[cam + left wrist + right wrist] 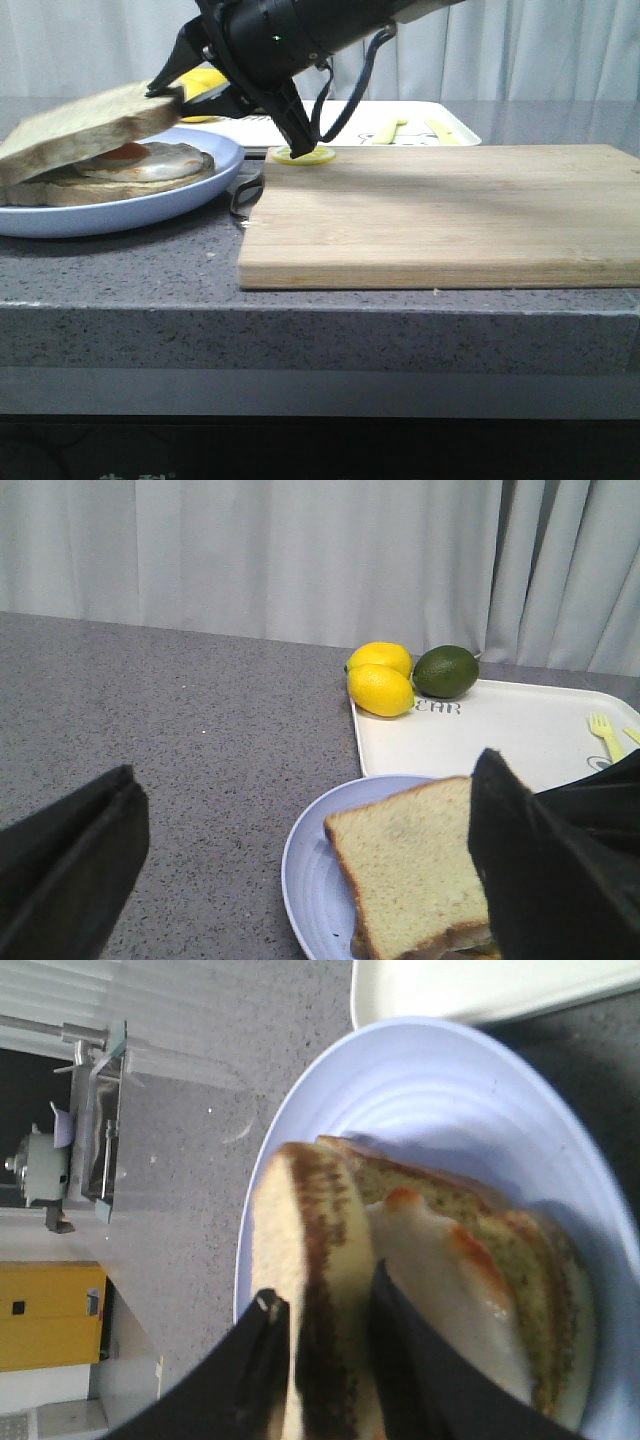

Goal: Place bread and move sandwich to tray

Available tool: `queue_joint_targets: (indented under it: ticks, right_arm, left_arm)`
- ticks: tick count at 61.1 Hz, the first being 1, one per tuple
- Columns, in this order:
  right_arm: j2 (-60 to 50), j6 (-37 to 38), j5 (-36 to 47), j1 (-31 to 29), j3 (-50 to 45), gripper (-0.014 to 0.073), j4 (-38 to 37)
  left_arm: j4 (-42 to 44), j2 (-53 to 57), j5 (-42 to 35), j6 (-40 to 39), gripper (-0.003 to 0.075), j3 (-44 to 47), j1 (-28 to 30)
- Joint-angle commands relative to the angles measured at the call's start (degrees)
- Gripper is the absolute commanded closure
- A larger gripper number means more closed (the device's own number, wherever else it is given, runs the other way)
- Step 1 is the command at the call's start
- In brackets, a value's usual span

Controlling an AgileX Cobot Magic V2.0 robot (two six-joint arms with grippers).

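My right gripper (172,98) is shut on one edge of the bread (80,128), a thick tan slice with a brown crust. It holds the bread tilted over the sandwich base (140,168), a slice bearing a white fried egg with orange yolk, on the round blue plate (120,212). In the right wrist view my gripper (330,1360) pinches the bread (300,1220) beside the egg (440,1270). My left gripper (300,880) is open and empty, to the left of the plate (310,870) and bread (410,870). The cream tray (400,112) lies behind the board.
A wooden cutting board (450,215) fills the table's middle and right. A lemon slice (303,155) lies at its far left corner, and a small black loop (245,195) at its left edge. Two lemons (380,688), an avocado (445,670) and a yellow fork (603,735) lie on the tray (520,730).
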State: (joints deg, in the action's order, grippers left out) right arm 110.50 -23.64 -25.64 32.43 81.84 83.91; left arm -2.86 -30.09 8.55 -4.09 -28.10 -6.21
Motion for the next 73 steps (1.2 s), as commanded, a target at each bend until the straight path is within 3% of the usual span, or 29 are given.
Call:
queue_joint_targets:
  ticks: [1, 15, 27, 33, 41, 50, 58, 63, 67, 73]
  right_arm:
    - [-3.55, -1.0, -3.0, -1.03, 2.22, 0.0276, -0.01]
    - [-4.64, -1.0, -7.04, -3.95, 2.22, 0.0266, -2.1]
    - [-10.01, -1.0, -11.92, -6.84, 2.22, 0.0279, -10.37]
    - [-13.67, -0.84, -13.82, -8.39, 2.22, 0.0381, -18.56]
    - [-18.69, -0.67, -19.76, -11.72, 2.22, 0.0659, -29.69]
    - [-24.33, 4.59, -27.55, -16.72, 2.22, 0.0655, -43.78]
    - [-29.68, 20.22, -31.66, -18.96, 2.22, 0.0655, -70.74]
    - [-33.11, 27.39, -32.68, -19.09, 1.35, 0.0655, -83.34]
    - [-36.7, 30.01, -31.76, -19.09, -1.0, 0.0655, -87.96]
    - [-42.82, 30.39, -27.22, -19.09, -7.27, 0.0655, -88.44]
  left_arm:
    - [-0.22, -0.47, -4.58, -0.06, 0.0101, -2.06, -0.31]
    - [-0.22, -0.47, -4.58, -0.06, 0.0101, -2.06, -0.31]
    - [-0.22, -0.47, -4.58, -0.06, 0.0101, -2.06, -0.31]
    - [-0.22, -0.47, -4.58, -0.06, 0.0101, -2.06, -0.31]
    - [-0.22, -0.47, -4.58, -0.06, 0.0101, -1.94, -0.31]
    - [-0.22, -0.47, -4.95, -0.06, 0.0101, -1.71, -0.31]
    - [-0.22, -0.47, -5.06, -0.06, 0.0101, -1.71, -0.31]
    - [-0.22, -0.47, -5.06, -0.06, 0.0102, -1.71, -0.31]
    - [-0.22, -0.47, -5.06, -0.06, 0.0101, -1.71, -0.31]
    - [-0.22, -0.47, -5.06, -0.06, 0.0101, -1.71, -0.31]
